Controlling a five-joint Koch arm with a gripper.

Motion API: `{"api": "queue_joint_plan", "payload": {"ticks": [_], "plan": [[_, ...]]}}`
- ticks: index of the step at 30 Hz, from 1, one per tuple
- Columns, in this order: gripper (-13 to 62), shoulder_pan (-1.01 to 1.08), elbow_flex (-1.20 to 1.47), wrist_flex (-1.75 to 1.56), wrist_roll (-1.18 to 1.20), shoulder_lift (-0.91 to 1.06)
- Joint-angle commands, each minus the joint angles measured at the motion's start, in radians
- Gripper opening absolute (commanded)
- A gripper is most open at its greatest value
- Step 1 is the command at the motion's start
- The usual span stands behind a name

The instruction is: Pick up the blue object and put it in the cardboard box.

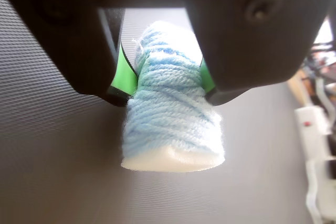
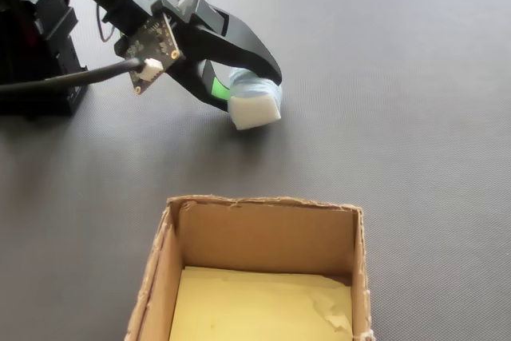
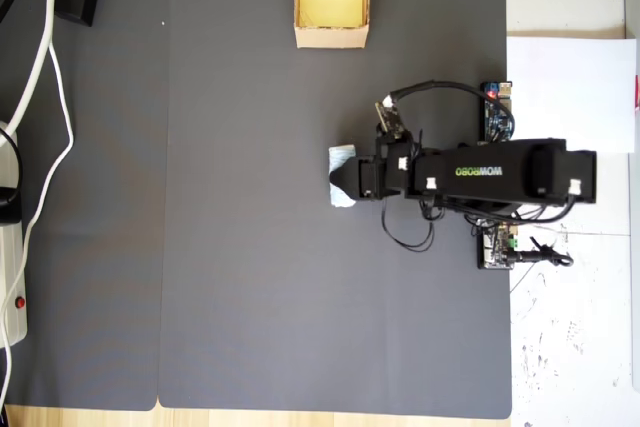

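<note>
The blue object (image 1: 173, 119) is a pale blue roll of wound yarn with a white end, and it fills the middle of the wrist view. My gripper (image 1: 169, 95) is shut on it, with a green pad pressing each side. In the fixed view the gripper (image 2: 241, 95) holds the roll (image 2: 257, 107) low over the dark mat; whether it touches the mat I cannot tell. The cardboard box (image 2: 263, 233) stands open-topped at the bottom of that view, apart from the roll, with a yellowish floor. From overhead the roll (image 3: 341, 177) is mid-mat and the box (image 3: 330, 37) is at the top edge.
A dark grey mat (image 3: 250, 247) covers the table. A white power strip (image 3: 12, 287) and white cables (image 3: 45, 67) lie at the overhead view's left. The arm's base and circuit boards (image 3: 497, 247) sit at the mat's right edge, beside white paper (image 3: 570, 77).
</note>
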Motion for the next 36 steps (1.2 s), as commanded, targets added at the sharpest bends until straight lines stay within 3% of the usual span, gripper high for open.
{"api": "queue_joint_plan", "payload": {"ticks": [1,18,22,30,36], "plan": [[8.9,0.003,-0.011,-0.152,0.02,0.04],[9.0,0.198,-0.072,-0.388,-0.117,0.094],[9.0,0.433,-0.301,-0.368,-0.167,-0.055],[9.0,0.534,-0.434,-0.256,-0.219,-0.067],[9.0,0.732,-0.597,-0.189,-0.244,-0.201]]}}
